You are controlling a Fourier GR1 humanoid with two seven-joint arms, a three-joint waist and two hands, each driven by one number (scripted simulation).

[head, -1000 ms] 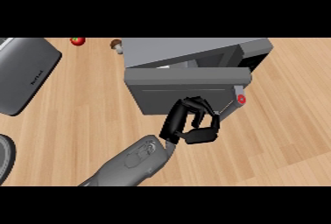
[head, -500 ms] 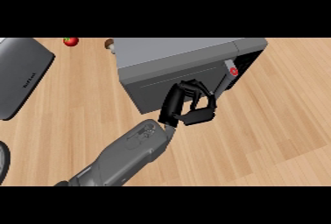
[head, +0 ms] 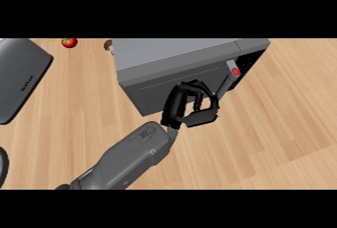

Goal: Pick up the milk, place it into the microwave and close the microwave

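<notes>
- The microwave stands on the wooden counter at the upper middle of the head view, turned at an angle. Its light grey top faces the camera and its darker front faces down and slightly to the right.
- Its door lies close against the body. A narrow strip with a red button shows at the door's right end, and a dark opening lies just beyond it. Whether the door is fully shut cannot be told.
- The left hand is at the lower edge of the door, near its right half. The fingers are curled inward and lie against the door's front.
- Nothing shows inside that curl, so the hand grips no object.
- The grey forearm runs from the lower left of the view up to that hand.
- The milk cannot be seen on the counter or in the hand. Whether it sits behind the door cannot be told.
- A dark grey flat slab with rounded corners lies on the counter at the left edge, well apart from the microwave.
- A small red fruit sits near the top edge, left of the microwave. A small brown thing sits just beside the microwave's top-left corner; it looks like a mushroom.
- A dark curved rim cuts in at the lower left edge.
</notes>
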